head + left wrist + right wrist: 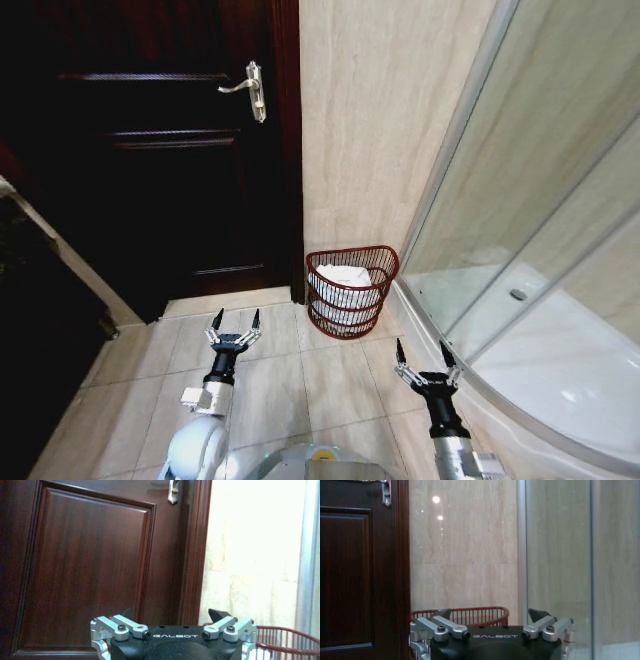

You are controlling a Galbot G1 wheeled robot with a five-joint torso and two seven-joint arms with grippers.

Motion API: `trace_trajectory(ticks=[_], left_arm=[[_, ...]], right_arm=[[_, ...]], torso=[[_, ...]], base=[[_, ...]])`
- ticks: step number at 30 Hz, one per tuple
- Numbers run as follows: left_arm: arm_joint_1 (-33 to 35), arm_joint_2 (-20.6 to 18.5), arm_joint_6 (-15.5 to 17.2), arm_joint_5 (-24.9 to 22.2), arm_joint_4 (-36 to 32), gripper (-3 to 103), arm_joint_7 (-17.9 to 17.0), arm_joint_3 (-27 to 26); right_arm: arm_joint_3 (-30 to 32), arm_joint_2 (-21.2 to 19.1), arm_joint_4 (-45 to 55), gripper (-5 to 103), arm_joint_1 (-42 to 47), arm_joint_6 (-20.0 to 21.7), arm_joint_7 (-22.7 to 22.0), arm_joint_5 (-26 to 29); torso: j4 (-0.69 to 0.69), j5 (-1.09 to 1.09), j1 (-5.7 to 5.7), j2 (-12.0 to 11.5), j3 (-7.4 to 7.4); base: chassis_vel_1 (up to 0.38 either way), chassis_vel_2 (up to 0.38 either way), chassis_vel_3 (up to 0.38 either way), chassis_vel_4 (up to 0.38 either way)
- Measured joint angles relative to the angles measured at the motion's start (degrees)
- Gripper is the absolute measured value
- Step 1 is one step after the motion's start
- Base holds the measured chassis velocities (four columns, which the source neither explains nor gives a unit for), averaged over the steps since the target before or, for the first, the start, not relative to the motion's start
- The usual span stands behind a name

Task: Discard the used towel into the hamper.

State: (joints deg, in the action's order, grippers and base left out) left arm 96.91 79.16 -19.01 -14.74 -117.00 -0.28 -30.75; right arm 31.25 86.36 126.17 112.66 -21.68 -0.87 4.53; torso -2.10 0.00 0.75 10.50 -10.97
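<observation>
Each hand (pixel 174 615) is black, marked GALBOT, with silver screwed linkages and dark pointed fingertips (pixel 256 318).

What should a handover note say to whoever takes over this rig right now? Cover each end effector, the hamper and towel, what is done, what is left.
Left end effector: open, empty, held low over the floor tiles.
Right end effector: open, empty, nearer the shower.
Hamper: on the floor in the corner between door and shower, ahead of both arms.
Towel: white cloth lies inside the hamper.
Done: towel appears discarded.
Left: nothing evident.

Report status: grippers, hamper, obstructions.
Left gripper open, empty, low over floor tiles. Right gripper open, empty. White towel inside hamper. Nothing in the way.
</observation>
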Motion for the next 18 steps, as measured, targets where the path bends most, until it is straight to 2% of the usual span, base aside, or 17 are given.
trace_trajectory(ticks=[9,18], left_arm=[[0.13,-0.19,-0.48,0.15,-0.11,100,-0.07,-0.19],[-0.23,0.63,-0.02,1.7,0.07,100,-0.16,-0.1]], right_arm=[[-0.88,0.82,-0.81,100,-0.52,-0.98,-0.43,-0.82],[-0.26,0.31,-1.97,100,-1.64,-1.93,-0.9,-0.3]], torso=[[0.0,0.0,0.0,0.01,0.0],[-0.01,0.0,0.01,0.01,-0.02]], base=[[0.089,-0.089,-0.075,0.092],[0.007,-0.004,-0.004,0.004]])
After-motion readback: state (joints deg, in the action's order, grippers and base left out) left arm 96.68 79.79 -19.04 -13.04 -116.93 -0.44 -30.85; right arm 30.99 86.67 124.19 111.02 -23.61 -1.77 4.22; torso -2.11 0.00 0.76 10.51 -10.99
